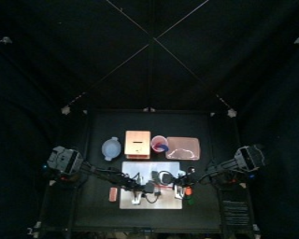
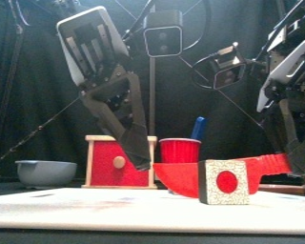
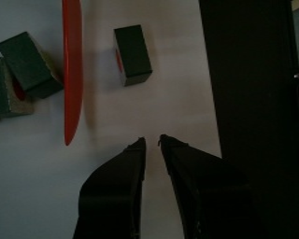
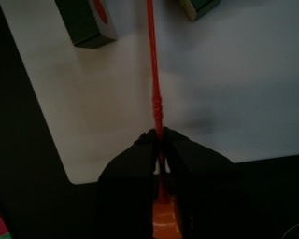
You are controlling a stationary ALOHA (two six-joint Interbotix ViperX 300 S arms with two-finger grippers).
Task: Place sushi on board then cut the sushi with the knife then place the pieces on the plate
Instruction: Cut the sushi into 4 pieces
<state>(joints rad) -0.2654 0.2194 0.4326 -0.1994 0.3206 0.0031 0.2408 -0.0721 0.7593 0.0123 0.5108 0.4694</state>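
- The bench (image 1: 96,215) is seen with the white board (image 1: 159,202) laid in the middle, near its front edge
- The left arm is brought in from the left and sloped steeply down over the board; its hand (image 3: 152,142) is held low over the white surface, with the jaws drawn almost together, only a thin slit left between them and nothing gripped
- The right arm is reached in from the right and bent down over the board's right part; its hand (image 4: 157,138) is clenched on the handle of the red knife (image 3: 71,75), whose blade is turned on edge, held low across the board and pointed toward the left arm
- Along the back of the bench, from left to right, are lined up the blue-grey bowl (image 1: 111,147), the wooden box (image 1: 139,143), the red cup (image 2: 181,151) with the blue knife (image 2: 197,127) stood in it, and the pink plate (image 1: 183,147)
- The sushi pieces (image 3: 134,54) are found on the board, already parted: in the left wrist view one is seen on one side of the blade and two on the other; in the front view one piece is seen with its red centre faced forward, in front of the blade
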